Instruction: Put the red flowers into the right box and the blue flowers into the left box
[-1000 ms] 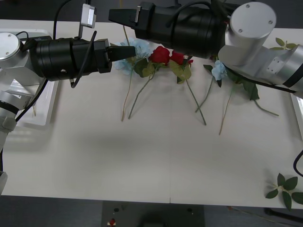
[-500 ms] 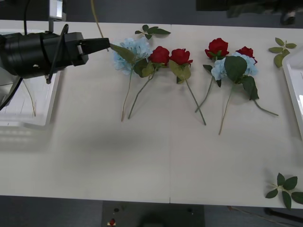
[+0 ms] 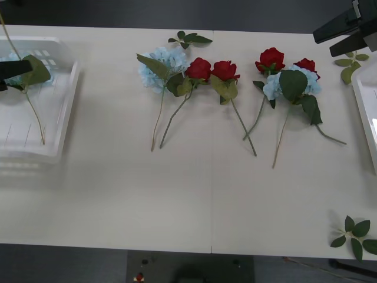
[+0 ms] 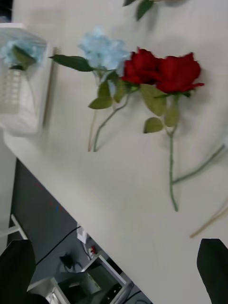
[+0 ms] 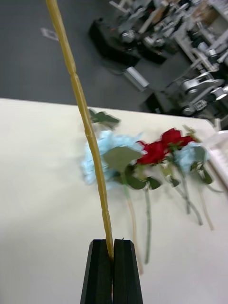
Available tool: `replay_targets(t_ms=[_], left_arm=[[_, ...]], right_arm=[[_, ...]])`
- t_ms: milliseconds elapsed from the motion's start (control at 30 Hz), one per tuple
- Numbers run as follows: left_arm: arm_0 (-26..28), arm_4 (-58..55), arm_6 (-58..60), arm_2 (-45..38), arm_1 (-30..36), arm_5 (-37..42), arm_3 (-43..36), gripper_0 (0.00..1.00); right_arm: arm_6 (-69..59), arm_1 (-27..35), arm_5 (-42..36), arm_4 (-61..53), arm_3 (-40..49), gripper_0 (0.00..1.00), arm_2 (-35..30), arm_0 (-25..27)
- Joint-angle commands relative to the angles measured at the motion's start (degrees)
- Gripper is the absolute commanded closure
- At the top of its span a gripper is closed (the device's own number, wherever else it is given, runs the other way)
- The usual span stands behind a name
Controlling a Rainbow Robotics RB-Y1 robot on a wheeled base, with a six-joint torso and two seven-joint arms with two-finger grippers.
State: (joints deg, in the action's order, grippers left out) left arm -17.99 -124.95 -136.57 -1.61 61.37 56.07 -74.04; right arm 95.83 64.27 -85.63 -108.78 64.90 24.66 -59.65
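Several red flowers lie in a row at the table's far side, two (image 3: 212, 69) (image 4: 161, 71) side by side and two more (image 3: 271, 58) further right. Blue flowers lie at the row's left end (image 3: 162, 65) (image 4: 102, 47) and among the right pair (image 3: 288, 82). My left gripper (image 3: 12, 68) (image 5: 112, 251) is over the left box (image 3: 59, 118), shut on a thin yellowish stem (image 5: 88, 128) that points up. A blue flower (image 3: 15, 79) with a leaf lies in that box under it. My right gripper (image 3: 323, 46) (image 4: 114, 270) is open above the far right corner, near the right box (image 3: 368, 118).
Loose green leaf sprigs lie behind the flower row (image 3: 188, 39), at the far right (image 3: 350, 59) and at the near right corner (image 3: 353, 233). The table's near half is bare white surface.
My left arm has swung left, from beside the left blue flower to over the left box, carrying the stem. My right arm has pulled back from over the flowers to the far right corner.
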Motion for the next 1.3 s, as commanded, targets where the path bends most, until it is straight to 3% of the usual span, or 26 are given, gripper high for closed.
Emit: replay_targets(t_ms=[33,233,400,700,867,1300], left_arm=[[0.5,-0.03,-0.46,-1.29,4.64,-0.17,7.24,1.0],[-0.21,5.51,0.6,-1.29,6.48,-0.52,15.15,1.0],[-0.91,14.65,8.77,-1.29,7.45,-1.75,17.52,1.0],[-3.11,33.19,31.01,1.0,7.36,-3.51,13.92,1.0],[-3.99,43.83,42.17,4.25,7.36,-5.36,10.14,1.0],[-4.07,60.97,48.85,7.5,4.29,-5.36,5.22,1.0]], right_arm=[[-5.92,0.68,0.82,8.5,0.23,0.0,-0.23,-2.22],[-10.31,-2.31,5.65,23.09,-2.06,0.0,-0.23,-2.13],[-13.04,-5.91,8.55,35.39,-4.87,0.0,-0.23,-2.22],[-15.06,-11.8,12.77,50.33,-12.17,0.0,-0.23,-2.05],[-15.06,-14.17,18.84,57.1,-14.45,0.0,-0.23,0.59],[-16.64,-17.78,28.06,67.03,-14.54,0.0,-0.23,8.15]])
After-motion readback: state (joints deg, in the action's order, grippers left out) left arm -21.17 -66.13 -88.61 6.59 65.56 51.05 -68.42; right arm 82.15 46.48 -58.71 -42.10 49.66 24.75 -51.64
